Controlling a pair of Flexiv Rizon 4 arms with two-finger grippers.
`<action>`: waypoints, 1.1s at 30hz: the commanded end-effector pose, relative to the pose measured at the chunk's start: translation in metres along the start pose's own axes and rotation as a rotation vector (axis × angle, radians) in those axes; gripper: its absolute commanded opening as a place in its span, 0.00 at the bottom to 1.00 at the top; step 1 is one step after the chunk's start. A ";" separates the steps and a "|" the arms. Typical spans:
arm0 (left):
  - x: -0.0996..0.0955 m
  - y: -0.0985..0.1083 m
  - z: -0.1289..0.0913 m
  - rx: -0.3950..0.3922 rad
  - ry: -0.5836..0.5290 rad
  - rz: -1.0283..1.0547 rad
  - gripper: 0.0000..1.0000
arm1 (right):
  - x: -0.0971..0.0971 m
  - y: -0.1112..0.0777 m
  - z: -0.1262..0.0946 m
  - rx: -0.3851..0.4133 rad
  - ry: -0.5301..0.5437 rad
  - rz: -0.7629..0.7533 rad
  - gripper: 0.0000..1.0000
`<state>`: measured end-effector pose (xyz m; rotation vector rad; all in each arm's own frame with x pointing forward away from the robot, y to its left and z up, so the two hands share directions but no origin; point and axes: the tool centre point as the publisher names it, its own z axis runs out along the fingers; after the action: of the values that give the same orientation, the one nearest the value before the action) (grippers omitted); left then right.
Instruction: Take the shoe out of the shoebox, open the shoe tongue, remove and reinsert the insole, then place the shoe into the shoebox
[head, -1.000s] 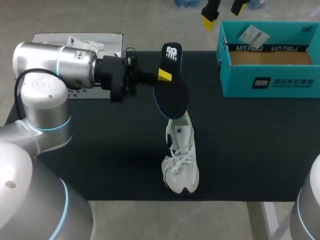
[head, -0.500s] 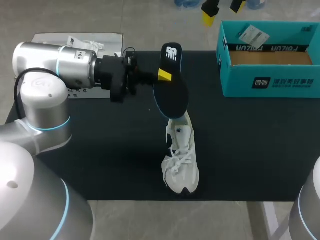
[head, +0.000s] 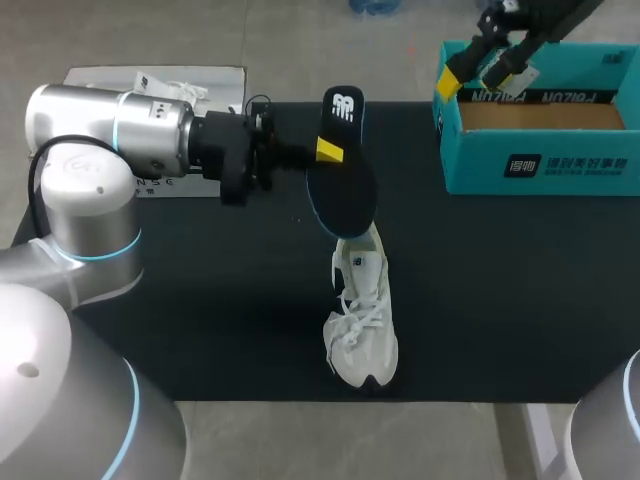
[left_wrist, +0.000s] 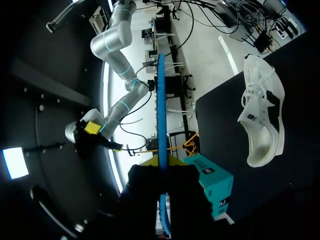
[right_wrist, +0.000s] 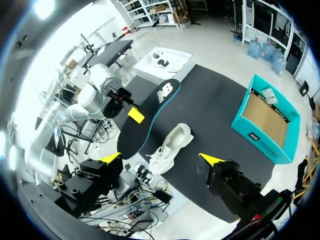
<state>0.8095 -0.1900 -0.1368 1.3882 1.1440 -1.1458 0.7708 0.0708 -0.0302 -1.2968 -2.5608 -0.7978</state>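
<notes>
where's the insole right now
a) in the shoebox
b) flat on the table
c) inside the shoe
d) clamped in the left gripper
D: the left gripper is shut on the insole, holding it roughly flat in the air, outside the white shoe lying on the table and away from the shoebox.

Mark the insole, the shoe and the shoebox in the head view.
insole (head: 345, 195), head view, on its wide dark part.
shoe (head: 360, 320), head view, on the laced middle.
shoebox (head: 590, 165), head view, on its teal front wall.
</notes>
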 end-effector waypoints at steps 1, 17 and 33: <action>0.001 0.000 0.001 -0.002 -0.001 0.002 0.00 | -0.004 -0.006 0.024 -0.559 0.501 0.079 1.00; 0.001 0.000 0.001 -0.002 -0.001 0.002 0.00 | -0.009 0.014 0.050 -0.511 0.603 0.045 1.00; 0.001 0.000 0.001 -0.002 -0.001 0.002 0.00 | -0.017 0.017 0.080 -0.240 0.669 0.186 1.00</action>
<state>0.8096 -0.1905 -0.1368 1.3885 1.1444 -1.1454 0.7860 0.1034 -0.0987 -1.0983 -1.8065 -1.3823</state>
